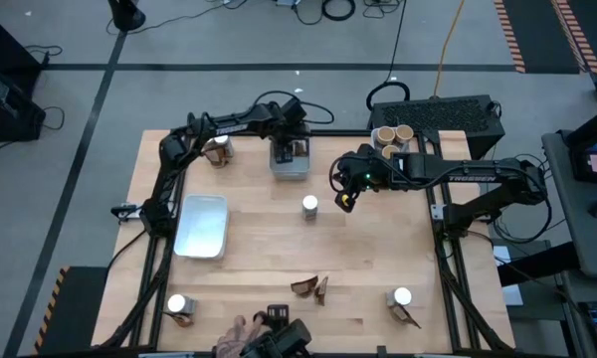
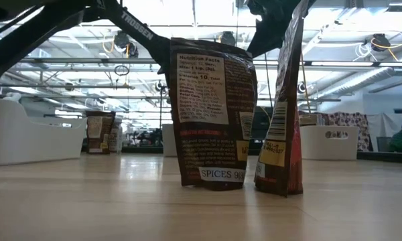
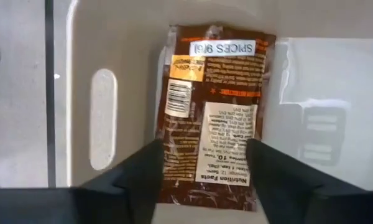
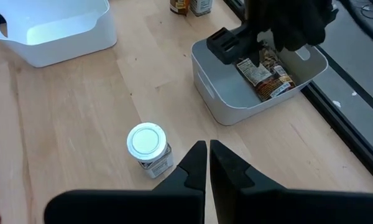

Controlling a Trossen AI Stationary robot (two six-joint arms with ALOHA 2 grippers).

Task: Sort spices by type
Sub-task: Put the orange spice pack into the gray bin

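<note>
My left gripper hangs open over a small grey tray at the table's far middle. A dark-brown and orange packet lies slanted inside that tray, with its near end between my open fingers. My right gripper is shut and holds nothing. It hovers just right of a white-capped jar that stands upright on the wood, and the jar shows beside its fingertips. Two more packets stand upright near the table's near edge. My left gripper comes from above with one finger on either side of the packet's end. The packet rests in the tray. Whether the fingers touch it, I cannot tell.
A white tray lies at the left middle. A jar and a packet stand at the far left. Tan-topped tubs sit in a tray at the far right. White-capped jars stand near the near corners. The wood between the trays lies bare.
</note>
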